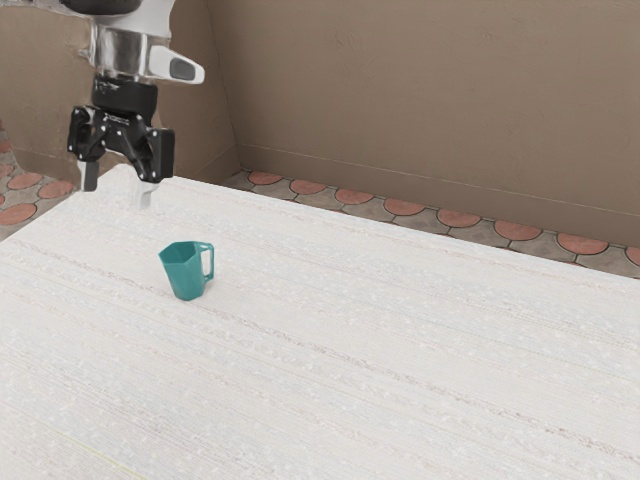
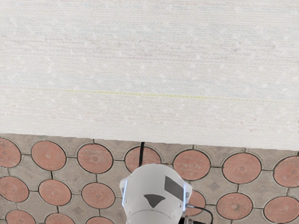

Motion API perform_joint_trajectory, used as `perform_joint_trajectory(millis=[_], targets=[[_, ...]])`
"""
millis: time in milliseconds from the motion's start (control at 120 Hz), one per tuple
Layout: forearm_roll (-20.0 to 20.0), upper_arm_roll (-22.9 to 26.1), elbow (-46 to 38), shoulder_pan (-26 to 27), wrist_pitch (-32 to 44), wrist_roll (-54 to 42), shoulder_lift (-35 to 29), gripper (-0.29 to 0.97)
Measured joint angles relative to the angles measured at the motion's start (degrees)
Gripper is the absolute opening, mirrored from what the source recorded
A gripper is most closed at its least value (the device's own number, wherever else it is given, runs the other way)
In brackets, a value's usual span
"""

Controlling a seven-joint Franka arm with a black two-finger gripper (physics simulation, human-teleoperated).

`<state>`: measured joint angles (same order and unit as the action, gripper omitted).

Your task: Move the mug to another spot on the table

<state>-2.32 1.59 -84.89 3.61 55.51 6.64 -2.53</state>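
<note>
The teal mug [image 1: 186,270] is sitting upright on the worktop [image 1: 420,360], its handle pointing toward the exterior view's right, well below the hand [image 1: 117,187] and a little to that same side of it. The hand is hanging high, fingers spread wide and gripping nothing, so the reach is looking like the step in hand. It is wanting to be centred above the mug before descending, fingers straddling the wall away from the handle.
</note>
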Motion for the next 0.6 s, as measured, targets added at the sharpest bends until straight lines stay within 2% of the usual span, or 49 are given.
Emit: perform_joint_trajectory(millis=[117, 225, 300, 408, 508, 600], targets=[[-1.90, 2.80, -0.26, 3.04, 11.14, -0.47, 0.93, 0.68], [-2.78, 0.43, 2.43, 8.28, 18.04, -1.25, 9.50, 0.68], [-2.93, -1.47, 8.33, 3.73, 22.12, -3.10, 17.83, 0.68], [-2.80, -3.71, 16.72, 1.01, 26.79, -7.24, 29.49, 0.68], [-2.88, -4.10, 20.81, -1.74, 29.64, -12.61, 36.37, 0.68], [-3.05, -4.40, 21.95, -2.76, 33.16, -19.16, 39.76, 0.68]])
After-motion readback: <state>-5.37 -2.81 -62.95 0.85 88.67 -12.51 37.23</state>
